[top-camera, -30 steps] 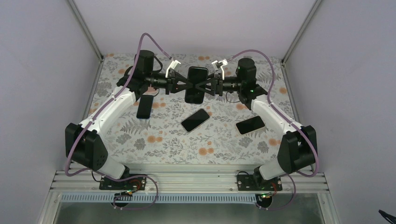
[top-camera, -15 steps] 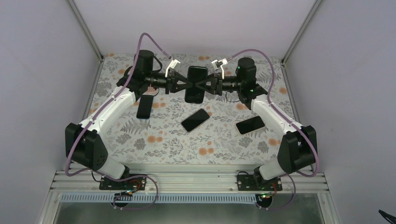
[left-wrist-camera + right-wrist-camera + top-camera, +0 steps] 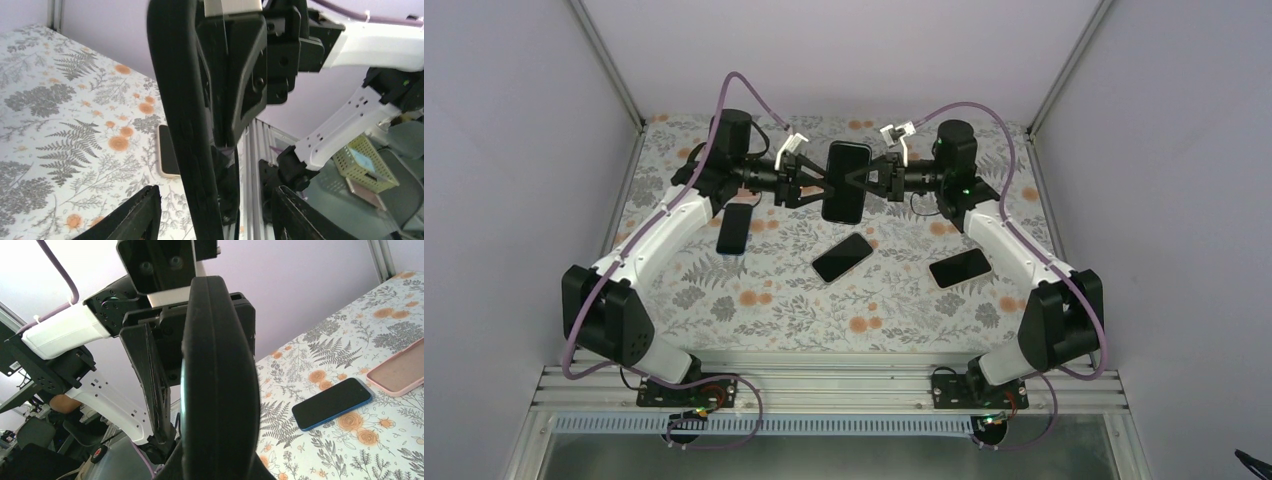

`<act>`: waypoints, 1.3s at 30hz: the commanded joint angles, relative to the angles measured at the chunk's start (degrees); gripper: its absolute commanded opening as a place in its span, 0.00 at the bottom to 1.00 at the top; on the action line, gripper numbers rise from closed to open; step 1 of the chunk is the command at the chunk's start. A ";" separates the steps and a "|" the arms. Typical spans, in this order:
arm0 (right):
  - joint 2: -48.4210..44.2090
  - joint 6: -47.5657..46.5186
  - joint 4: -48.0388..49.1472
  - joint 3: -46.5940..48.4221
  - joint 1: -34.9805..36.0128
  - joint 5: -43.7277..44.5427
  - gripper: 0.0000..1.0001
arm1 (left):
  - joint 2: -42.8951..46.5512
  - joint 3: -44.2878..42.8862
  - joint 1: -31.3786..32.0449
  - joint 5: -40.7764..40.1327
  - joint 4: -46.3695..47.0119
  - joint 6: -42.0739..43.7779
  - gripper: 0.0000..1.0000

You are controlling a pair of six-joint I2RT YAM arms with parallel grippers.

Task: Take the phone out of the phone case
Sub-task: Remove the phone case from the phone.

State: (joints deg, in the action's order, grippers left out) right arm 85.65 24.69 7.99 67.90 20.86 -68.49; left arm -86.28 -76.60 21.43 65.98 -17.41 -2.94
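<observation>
Found phone (image 3: pixel 844 182), seated in its phone case (image 3: pixel 182 125), up in the air between the two sets of jaws, above the far end of the bench (image 3: pixel 754 300). Clamped by right jaws, shut tight on its right edge, presumably to carry it alone. Read left jaws as wide, fingers (image 3: pixel 142 212) standing off either side of the left edge without touching; likely freed to re-grip the case rim and peel. Cannot tell from edge-on wrist views whether any corner is lifted. Logged below the jaws: blue phone (image 3: pixel 332 404), pinkish case (image 3: pixel 402 372), lying flat, apart.
</observation>
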 commanded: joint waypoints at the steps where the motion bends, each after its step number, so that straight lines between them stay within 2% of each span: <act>1: -1.19 2.22 2.63 2.88 -1.26 -3.40 0.04 | 3.23 0.65 -0.68 -0.59 -4.65 8.47 0.56; 10: -1.58 6.63 6.25 3.87 -2.49 -7.25 0.04 | 4.91 3.03 -0.95 -1.55 -10.07 14.89 0.58; 26: -1.62 9.38 8.41 4.61 -2.49 -8.29 0.04 | 4.60 5.51 0.32 -0.88 -8.38 14.48 0.48; 32: -1.79 9.85 8.80 4.53 -2.49 -8.28 0.04 | 4.07 5.76 0.44 -2.19 -7.44 13.46 0.39; 39: -1.52 9.53 8.56 4.38 -2.58 -7.71 0.04 | 4.77 5.84 1.59 0.89 -7.82 14.73 0.42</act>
State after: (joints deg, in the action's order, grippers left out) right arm 85.65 33.10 13.50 70.06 18.26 -74.96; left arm -82.15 -71.53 21.87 64.69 -25.82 9.87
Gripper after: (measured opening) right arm 0.086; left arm 0.409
